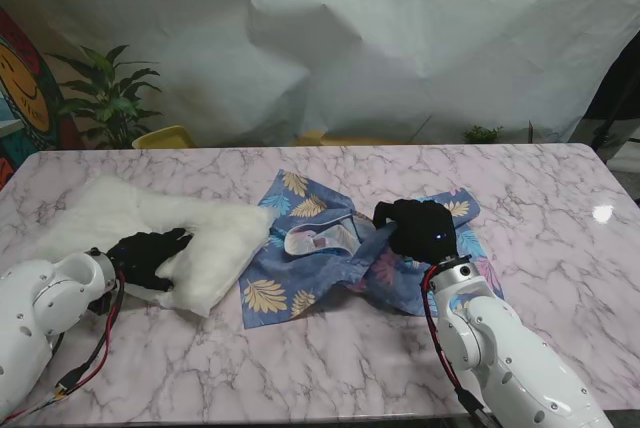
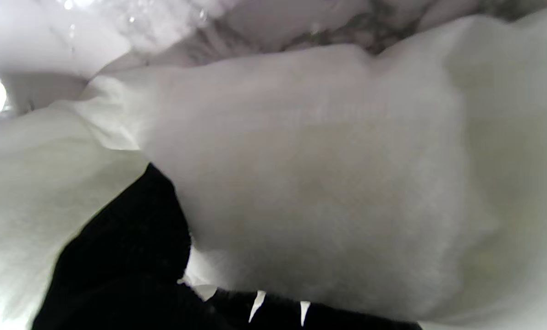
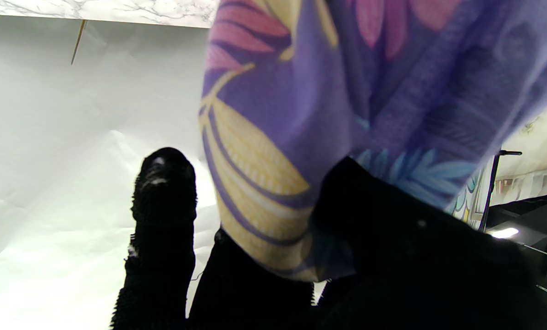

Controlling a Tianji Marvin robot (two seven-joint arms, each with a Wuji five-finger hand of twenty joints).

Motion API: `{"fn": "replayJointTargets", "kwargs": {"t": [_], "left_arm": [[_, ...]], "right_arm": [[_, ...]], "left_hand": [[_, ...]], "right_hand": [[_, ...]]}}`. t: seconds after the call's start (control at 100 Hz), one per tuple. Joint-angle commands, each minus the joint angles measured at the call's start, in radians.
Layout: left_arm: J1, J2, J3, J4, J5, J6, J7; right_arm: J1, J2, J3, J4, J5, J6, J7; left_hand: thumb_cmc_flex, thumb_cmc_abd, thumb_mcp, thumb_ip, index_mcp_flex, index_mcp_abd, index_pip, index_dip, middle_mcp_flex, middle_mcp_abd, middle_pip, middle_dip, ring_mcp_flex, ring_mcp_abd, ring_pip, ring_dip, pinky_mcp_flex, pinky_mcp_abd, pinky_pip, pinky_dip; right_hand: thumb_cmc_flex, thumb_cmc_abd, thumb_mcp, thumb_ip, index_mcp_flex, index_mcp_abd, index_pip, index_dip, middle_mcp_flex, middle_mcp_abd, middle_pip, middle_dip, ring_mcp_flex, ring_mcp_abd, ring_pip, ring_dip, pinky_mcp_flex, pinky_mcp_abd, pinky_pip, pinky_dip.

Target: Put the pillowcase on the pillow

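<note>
A fluffy white pillow [image 1: 160,223] lies on the left of the marble table. My left hand [image 1: 148,253] in its black glove is closing on the pillow's near edge; the left wrist view shows white pillow [image 2: 319,183] bunched over the black fingers [image 2: 131,247]. A blue pillowcase [image 1: 320,258] printed with yellow and pink leaves lies crumpled in the middle. My right hand [image 1: 420,230] is shut on a lifted fold of it at its right side. In the right wrist view the pillowcase [image 3: 301,114] drapes over my fingers [image 3: 163,206].
The marble table [image 1: 560,198] spreads right of the pillowcase. A potted plant [image 1: 105,98] and a yellow object [image 1: 165,136] stand behind the far left edge. A white sheet [image 1: 400,38] hangs as backdrop.
</note>
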Motion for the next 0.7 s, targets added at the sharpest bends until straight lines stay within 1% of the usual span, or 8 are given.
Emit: {"fn": "replayJointTargets", "kwargs": {"t": [0.0,0.08,0.21,0.29,0.36,0.41,0.47,0.69], "left_arm": [[0.012,-0.015,0.027,0.043,0.002,-0.008,-0.023],[0.002,-0.018,0.046,0.073,-0.015,-0.011,0.011],[-0.011,-0.019,0.073,0.104,-0.021,-0.002,0.042],[-0.021,-0.023,0.085,0.130,-0.016,0.001,0.103],[-0.025,-0.031,0.087,0.146,-0.009,0.011,0.183],[-0.028,-0.041,0.090,0.160,-0.014,0.026,0.259],[-0.033,-0.050,0.094,0.166,-0.011,0.039,0.341],[-0.027,-0.094,0.070,0.103,-0.089,0.053,0.466]], "right_arm": [[-0.002,0.001,0.005,-0.008,-0.004,-0.001,0.004],[-0.003,0.002,0.009,-0.010,-0.004,-0.003,0.006],[-0.006,0.004,0.018,-0.018,-0.011,-0.004,0.012],[-0.006,0.005,0.020,-0.019,-0.016,-0.006,0.013],[-0.004,0.006,0.016,-0.015,-0.021,-0.008,0.009],[-0.002,0.006,0.010,-0.011,-0.022,-0.011,0.006],[0.004,0.007,0.002,-0.004,-0.022,-0.016,0.005],[0.020,0.011,-0.018,0.015,-0.022,-0.036,0.022]], "left_hand": [[0.221,-0.040,0.152,0.009,-0.016,-0.193,-0.014,-0.006,0.013,-0.078,0.047,0.185,0.206,-0.250,0.437,0.242,0.117,-0.196,0.530,0.167],[0.354,-0.082,0.056,0.003,0.025,-0.196,0.051,0.096,0.049,-0.095,0.206,0.388,0.277,-0.274,0.566,0.425,0.159,-0.254,0.730,0.120],[0.348,-0.022,0.054,-0.001,0.494,-0.132,0.601,0.362,0.071,-0.101,0.588,0.622,0.263,-0.329,0.722,0.516,0.217,-0.327,0.889,0.099],[0.256,-0.027,0.108,-0.041,0.665,-0.183,0.906,0.310,0.161,-0.119,0.664,0.519,0.301,-0.314,0.701,0.504,0.314,-0.377,0.915,0.198],[0.191,-0.036,0.187,-0.086,0.670,-0.243,0.986,0.323,0.417,-0.167,0.528,0.293,0.420,-0.192,0.553,0.430,0.407,-0.360,0.960,0.191],[0.237,-0.002,0.127,-0.076,0.603,-0.262,1.095,0.380,0.709,-0.122,0.395,0.282,0.582,-0.102,0.402,0.211,0.513,-0.236,0.924,0.125],[0.255,0.005,0.132,-0.076,0.564,-0.286,1.174,0.452,0.853,-0.083,0.369,0.255,0.675,-0.084,0.340,0.048,0.588,-0.119,0.851,0.029],[0.314,0.064,0.086,-0.056,0.515,-0.264,1.190,0.654,0.917,0.004,0.576,0.441,0.741,-0.084,0.637,0.226,0.648,-0.161,1.060,0.073]], "right_hand": [[0.046,0.000,0.024,-0.010,0.007,-0.038,0.028,0.018,-0.011,-0.051,0.020,0.018,0.025,-0.002,0.002,-0.004,-0.016,0.007,-0.001,0.005],[0.046,0.000,0.024,-0.010,0.007,-0.038,0.028,0.018,-0.011,-0.050,0.020,0.018,0.025,-0.001,0.002,-0.004,-0.016,0.008,0.000,0.006],[0.046,0.000,0.025,-0.009,0.007,-0.037,0.028,0.018,-0.011,-0.051,0.020,0.019,0.026,-0.001,0.002,-0.005,-0.015,0.004,0.002,0.007],[0.047,0.000,0.025,-0.009,0.007,-0.037,0.028,0.018,-0.012,-0.049,0.019,0.018,0.026,-0.001,0.002,-0.005,-0.015,0.004,0.002,0.007],[0.046,-0.001,0.025,-0.010,0.007,-0.037,0.028,0.018,-0.010,-0.049,0.019,0.019,0.027,-0.001,0.002,-0.005,-0.015,0.004,0.003,0.007],[0.046,-0.002,0.025,-0.009,0.007,-0.038,0.028,0.018,-0.010,-0.050,0.018,0.018,0.027,-0.002,0.002,-0.006,-0.015,0.003,0.003,0.007],[0.045,-0.002,0.026,-0.009,0.007,-0.038,0.028,0.018,-0.009,-0.049,0.018,0.018,0.027,-0.002,0.002,-0.006,-0.014,0.003,0.003,0.007],[0.045,-0.003,0.028,-0.010,0.008,-0.038,0.028,0.019,-0.007,-0.050,0.018,0.018,0.029,-0.002,0.003,-0.007,-0.013,0.003,0.003,0.007]]}}
